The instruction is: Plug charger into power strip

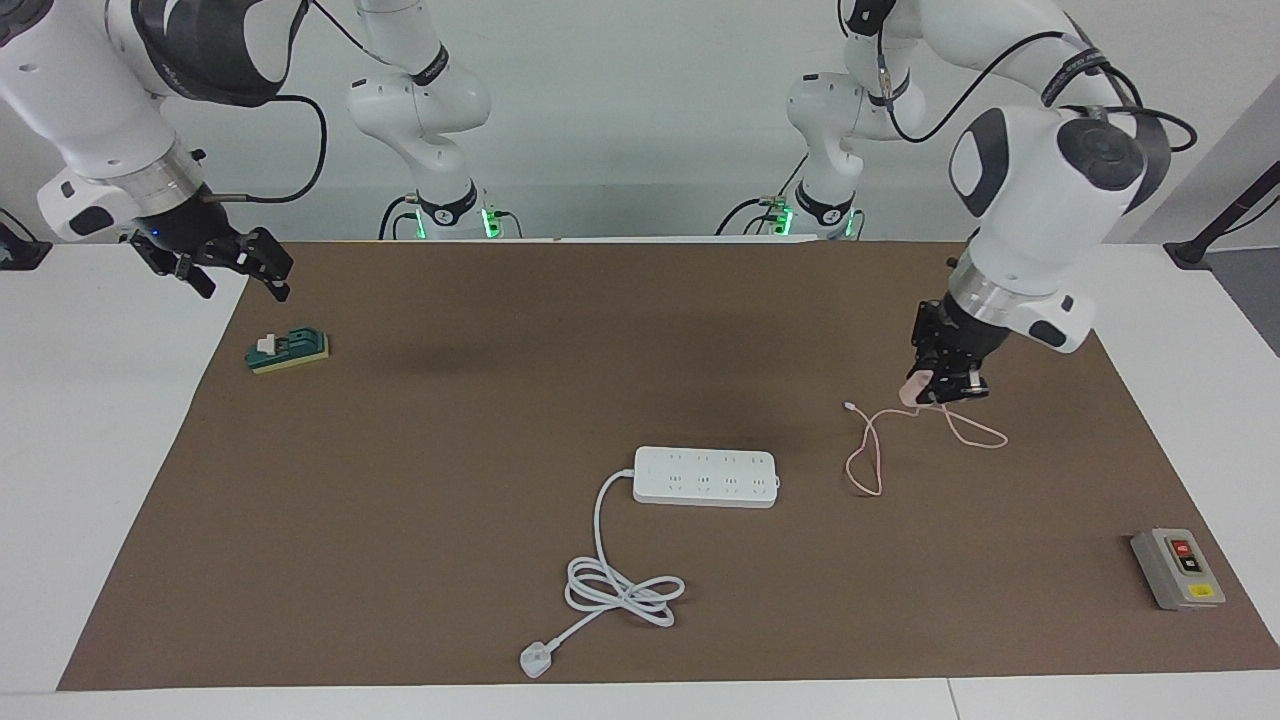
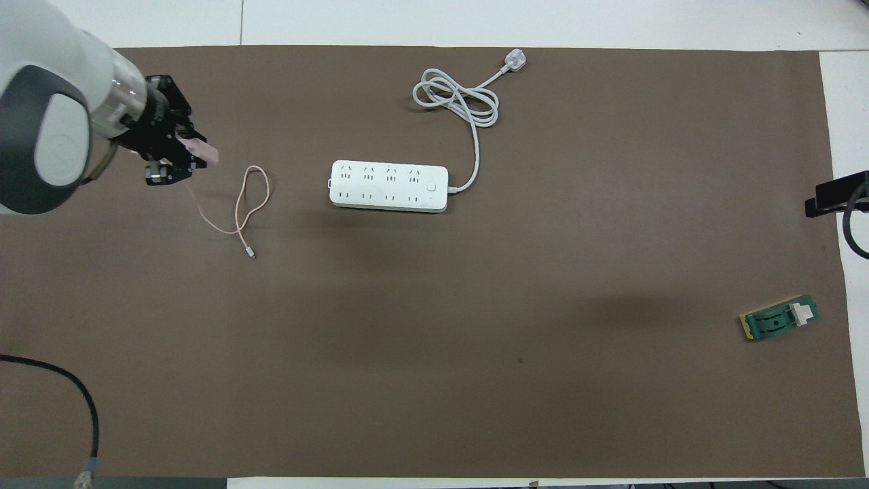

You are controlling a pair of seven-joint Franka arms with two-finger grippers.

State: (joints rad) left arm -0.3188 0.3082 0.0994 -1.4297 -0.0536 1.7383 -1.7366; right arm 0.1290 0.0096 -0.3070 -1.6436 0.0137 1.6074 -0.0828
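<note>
While the right claw (image 1: 262, 262) waits open over the tabletop (image 1: 450, 420) edge, the left claw (image 1: 945, 385) pinches the charger (image 1: 913, 388), cable trailing. Pickup step, I judge. Next: carry to the strip (image 1: 706, 476), prongs down.

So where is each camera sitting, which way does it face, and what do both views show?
Facing view: high across the table, looking at both robots; both arms and bases show, left gripper shut on the charger, right gripper waiting over the mat's edge.
Overhead view: high above the robots' end, looking steeply down and forward; the left arm and left gripper show, and a dark part of the right arm at the frame's edge.
Shared: charger, power strip, green block.
</note>
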